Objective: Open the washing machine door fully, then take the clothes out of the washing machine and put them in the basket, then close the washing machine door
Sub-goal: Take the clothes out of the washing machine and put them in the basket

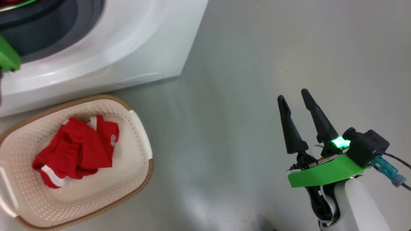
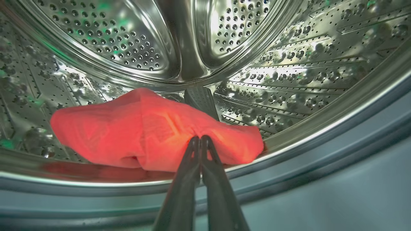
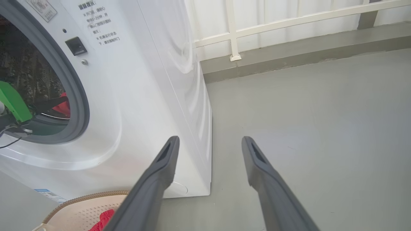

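Red cloth meets dark fingers at the centre of the left wrist frame, where the left gripper [image 2: 199, 138] is closed tight on a fold of the drum garment [image 2: 128, 128] inside the washing machine [image 1: 128, 48]. The garment lies on the lower curve of the perforated steel drum [image 2: 112, 41], close to its front lip. Its long axis runs across the frame from left to right. Most of the cloth spreads to the left of the pinch point, with a shorter tail to the right. The way out is straight back along the fingers, over the lip and the grey gasket [image 3: 77, 96]. The basket [image 1: 128, 166] sits at lower left of the head frame, just beside the machine's front. It already holds one crumpled basket garment [image 1: 77, 147], red with white trim. The left arm is plainly the nearer one. The right gripper [image 1: 292, 94], fingers spread with nothing between them, hangs at lower right of the head frame over bare grey floor [image 1: 240, 96], well apart from both machine and basket. By count there are two red garments, one in the drum and one in the basket, one basket, one machine and two grippers. More clothes deeper in the drum cannot be ruled out.
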Controlling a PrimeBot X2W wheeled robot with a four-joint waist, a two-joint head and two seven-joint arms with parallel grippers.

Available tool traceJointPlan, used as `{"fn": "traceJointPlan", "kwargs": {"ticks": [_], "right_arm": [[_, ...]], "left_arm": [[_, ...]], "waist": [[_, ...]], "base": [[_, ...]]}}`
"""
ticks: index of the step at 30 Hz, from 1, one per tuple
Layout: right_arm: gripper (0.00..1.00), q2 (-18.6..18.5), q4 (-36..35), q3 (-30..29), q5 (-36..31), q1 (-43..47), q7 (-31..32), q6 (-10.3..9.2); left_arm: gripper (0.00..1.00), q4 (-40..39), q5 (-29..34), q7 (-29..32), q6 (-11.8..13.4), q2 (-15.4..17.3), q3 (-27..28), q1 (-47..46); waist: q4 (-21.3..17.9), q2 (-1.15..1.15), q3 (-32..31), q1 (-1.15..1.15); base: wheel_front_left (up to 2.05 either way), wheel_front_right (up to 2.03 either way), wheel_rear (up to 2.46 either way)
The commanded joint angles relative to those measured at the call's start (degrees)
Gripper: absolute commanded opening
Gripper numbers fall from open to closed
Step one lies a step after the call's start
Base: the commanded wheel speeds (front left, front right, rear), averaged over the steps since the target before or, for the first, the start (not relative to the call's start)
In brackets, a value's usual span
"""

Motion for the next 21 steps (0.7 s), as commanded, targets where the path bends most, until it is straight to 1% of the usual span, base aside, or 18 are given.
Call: {"fn": "traceJointPlan", "kwargs": {"ticks": [1,6,9,16,19,21], "right_arm": [[1.0,0.1,-1.04,0.65,-0.57,1.35,-0.27,0.09],[1.0,0.1,-0.57,0.04,-1.35,1.94,-0.27,0.09],[1.0,0.1,-0.28,-0.31,-1.84,2.49,-0.27,0.09],[1.0,0.1,0.66,-1.12,-3.08,3.89,-0.27,0.09],[1.0,0.1,0.98,-1.3,-3.65,4.58,-0.27,0.09],[1.0,0.1,1.1,-1.44,-3.81,4.81,-0.27,0.09]], "left_arm": [[0.0,-2.01,-0.96,-0.83,-0.17,2.15,0.72,0.79],[0.0,-6.41,-3.56,-1.52,-0.17,1.77,0.75,4.56],[0.0,-11.19,-4.39,-1.58,-0.17,2.18,1.67,7.08],[0.0,-23.47,-3.64,-1.6,-0.17,2.07,7.54,16.04],[0.0,-27.92,-2.62,-1.6,-0.17,1.41,10.13,20.07],[0.0,-29.37,-2.26,-1.6,-0.17,1.16,10.93,21.31]], "waist": [[1.11,0.0,-1.16,0.0],[2.64,0.0,-3.48,0.0],[3.55,0.0,-4.96,0.0],[5.8,0.0,-8.33,0.0],[6.73,0.0,-9.73,0.0],[7.04,0.0,-10.13,0.0]], "base": [[0.0,0.0,0.0],[0.0,0.0,0.0],[0.0,0.0,0.0],[0.0,0.0,0.0],[0.0,0.0,0.0],[0.0,0.0,0.0]]}}
